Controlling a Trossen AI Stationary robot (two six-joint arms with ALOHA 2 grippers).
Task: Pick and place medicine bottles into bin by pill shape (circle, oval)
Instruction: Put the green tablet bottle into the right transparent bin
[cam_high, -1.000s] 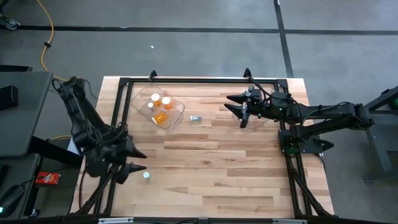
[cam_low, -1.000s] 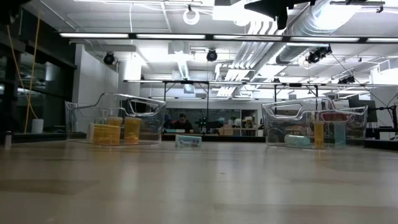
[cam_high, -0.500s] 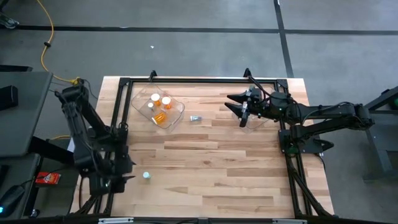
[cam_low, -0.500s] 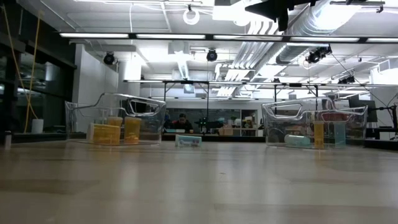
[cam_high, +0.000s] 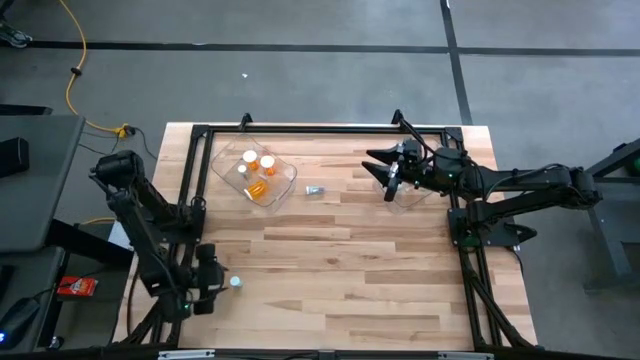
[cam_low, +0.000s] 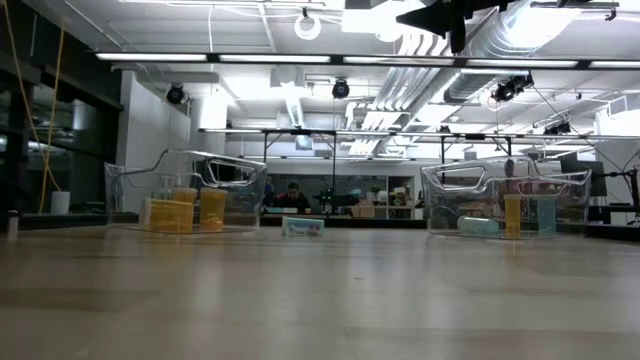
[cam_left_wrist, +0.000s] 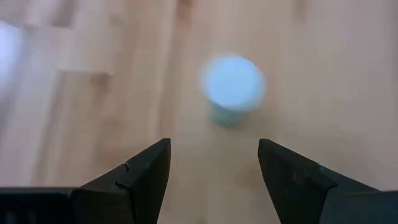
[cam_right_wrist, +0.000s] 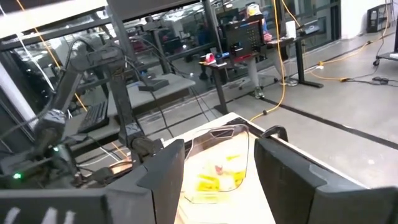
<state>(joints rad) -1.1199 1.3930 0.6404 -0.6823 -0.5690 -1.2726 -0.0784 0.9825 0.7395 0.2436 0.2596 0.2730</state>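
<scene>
A small pale teal bottle with a white cap (cam_left_wrist: 232, 88) stands upright on the wooden table near its front left (cam_high: 235, 283). My left gripper (cam_left_wrist: 212, 177) is open, pointing down just left of this bottle (cam_high: 216, 285), with the bottle ahead of its fingers and untouched. Another small pale bottle (cam_high: 314, 190) lies on its side mid-table, also in the low view (cam_low: 302, 227). My right gripper (cam_high: 376, 172) is open and empty, above the right clear bin (cam_low: 505, 200).
A clear bin (cam_high: 255, 175) at the far left holds several orange bottles with white caps (cam_low: 185, 210). The right bin holds an orange bottle (cam_low: 512, 215) and pale ones. A black frame (cam_high: 300, 130) borders the table. People and desks show in the room behind.
My left gripper has moved toward the table's near edge and tipped from slanting down toward the right to pointing more steeply down beside the pale teal bottle. The bottle has stayed where it was.
</scene>
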